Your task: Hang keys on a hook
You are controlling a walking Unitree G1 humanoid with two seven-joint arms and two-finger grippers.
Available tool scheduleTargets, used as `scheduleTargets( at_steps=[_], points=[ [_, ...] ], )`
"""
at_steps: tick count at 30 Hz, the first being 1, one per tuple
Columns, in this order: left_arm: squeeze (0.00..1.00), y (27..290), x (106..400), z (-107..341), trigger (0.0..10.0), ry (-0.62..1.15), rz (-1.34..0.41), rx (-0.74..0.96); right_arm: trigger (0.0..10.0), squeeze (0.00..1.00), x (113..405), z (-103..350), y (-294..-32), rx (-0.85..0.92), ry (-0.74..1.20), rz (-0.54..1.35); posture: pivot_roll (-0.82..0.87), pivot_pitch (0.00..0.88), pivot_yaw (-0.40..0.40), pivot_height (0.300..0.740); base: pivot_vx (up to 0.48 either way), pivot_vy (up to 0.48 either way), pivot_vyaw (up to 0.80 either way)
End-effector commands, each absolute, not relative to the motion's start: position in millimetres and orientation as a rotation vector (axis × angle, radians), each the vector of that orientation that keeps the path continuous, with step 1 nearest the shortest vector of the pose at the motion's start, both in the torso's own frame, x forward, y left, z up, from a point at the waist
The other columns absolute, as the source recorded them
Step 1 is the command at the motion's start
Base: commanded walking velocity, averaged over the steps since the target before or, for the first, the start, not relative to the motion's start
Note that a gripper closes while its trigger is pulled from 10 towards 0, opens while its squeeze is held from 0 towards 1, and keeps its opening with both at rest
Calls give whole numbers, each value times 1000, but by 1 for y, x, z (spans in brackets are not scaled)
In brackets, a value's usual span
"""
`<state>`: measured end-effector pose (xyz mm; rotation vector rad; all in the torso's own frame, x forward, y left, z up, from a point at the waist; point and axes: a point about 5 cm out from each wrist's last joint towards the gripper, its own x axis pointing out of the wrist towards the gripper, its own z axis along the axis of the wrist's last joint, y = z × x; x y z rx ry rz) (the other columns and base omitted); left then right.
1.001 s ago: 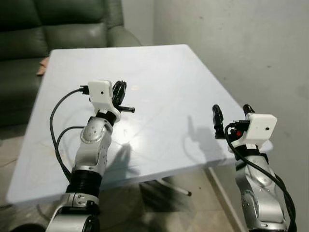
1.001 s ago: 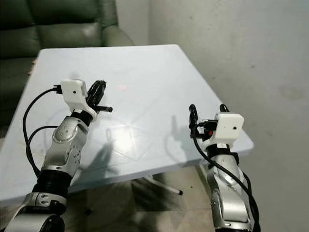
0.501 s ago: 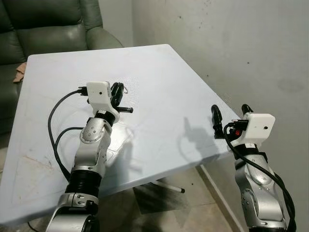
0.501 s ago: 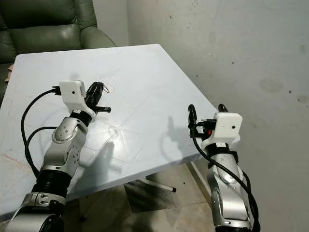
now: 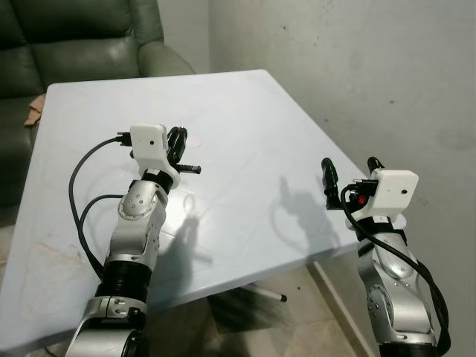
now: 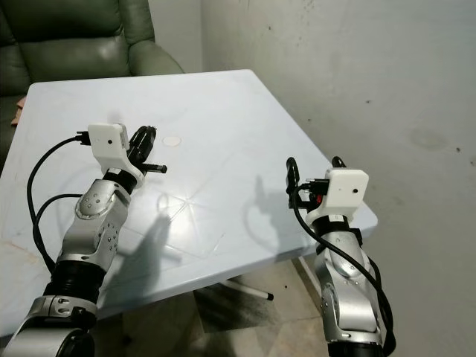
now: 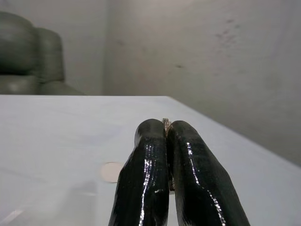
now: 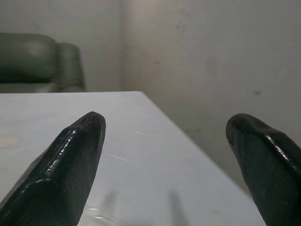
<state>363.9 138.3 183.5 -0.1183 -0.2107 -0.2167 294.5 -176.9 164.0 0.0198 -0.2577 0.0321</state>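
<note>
Left tool (image 7: pixel 165 141) pinched tight on a sliver of metal, above the surface

Left tool's two fingers are pressed together with a small metal bit (image 7: pixel 165 122) peeking at their tips, likely the keys, though too little shows to be sure. Right tool (image 8: pixel 164 155) hangs spread wide and bare past the near corner of the pale blue surface (image 5: pixel 245 126). On the surface beyond the left tool lies one small round disc (image 6: pixel 172 140). Judged so: pickup done, carrying and hanging left; no hook appears. One green armchair (image 5: pixel 82 37) stands behind the surface.
</note>
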Motion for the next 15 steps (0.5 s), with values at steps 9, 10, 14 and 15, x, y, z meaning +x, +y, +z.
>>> scheduleTargets(
  at_steps=[9,10,14,15],
  points=[
    [0,132,365,185,10000,-203,-234,-119,10000,0,288,164,-183,19,-263,2,-11,73,-17,740,0,0,-770],
    [0,131,365,185,10000,-203,-237,-123,10000,0,288,164,-183,18,-262,1,-11,71,-18,740,0,0,-769],
    [0,132,366,184,10000,-202,-231,-131,10000,0,289,164,-182,19,-262,0,-11,71,-18,740,0,0,-769],
    [0,132,366,184,10000,-202,-229,-134,10000,0,289,165,-182,19,-263,0,-11,71,-18,740,0,0,-769]
  ],
)
